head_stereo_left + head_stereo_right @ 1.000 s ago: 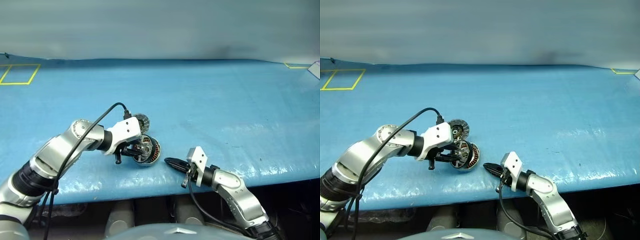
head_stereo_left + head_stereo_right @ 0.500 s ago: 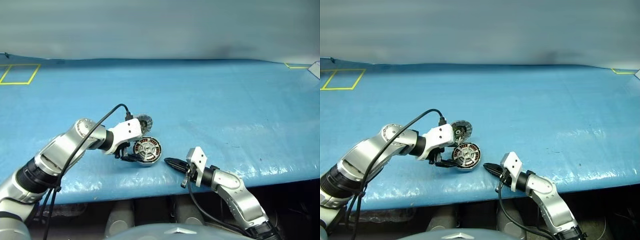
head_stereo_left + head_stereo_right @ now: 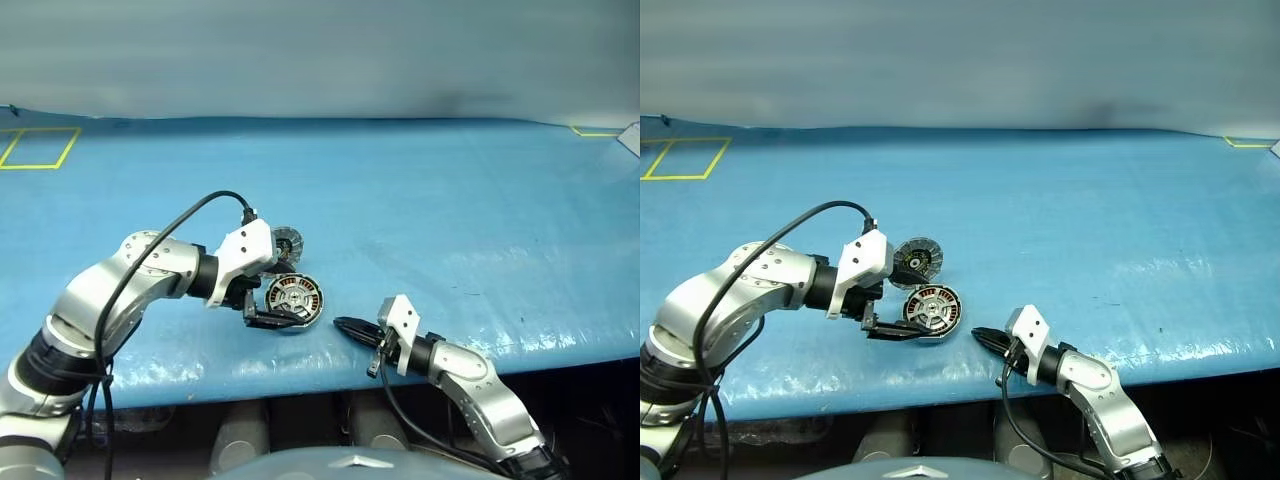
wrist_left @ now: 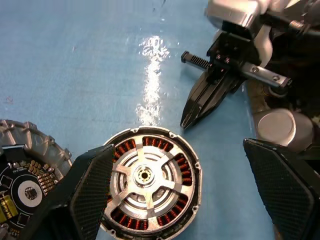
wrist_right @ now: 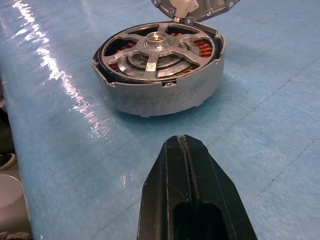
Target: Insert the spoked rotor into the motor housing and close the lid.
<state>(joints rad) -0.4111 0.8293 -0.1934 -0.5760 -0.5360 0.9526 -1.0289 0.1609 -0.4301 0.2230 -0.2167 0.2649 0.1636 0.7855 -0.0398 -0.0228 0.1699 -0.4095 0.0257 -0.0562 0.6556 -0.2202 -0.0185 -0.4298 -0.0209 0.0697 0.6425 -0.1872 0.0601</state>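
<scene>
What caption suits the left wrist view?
Open left hand above motor housing, spoked rotor seated inside.

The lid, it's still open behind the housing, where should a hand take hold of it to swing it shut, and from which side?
Probably the lid's free far rim, from the side away from the motor housing. It stands tilted up behind the cup, joined at the near edge, so a push on the far rim should fold it over the spoked rotor already seated inside. The open left hand is nearest.

The silver motor housing (image 4: 150,187) shows copper-orange windings under the silver-spoked rotor (image 4: 146,175); beside it, the grey lid (image 4: 27,155); blue table (image 3: 420,200).
</scene>
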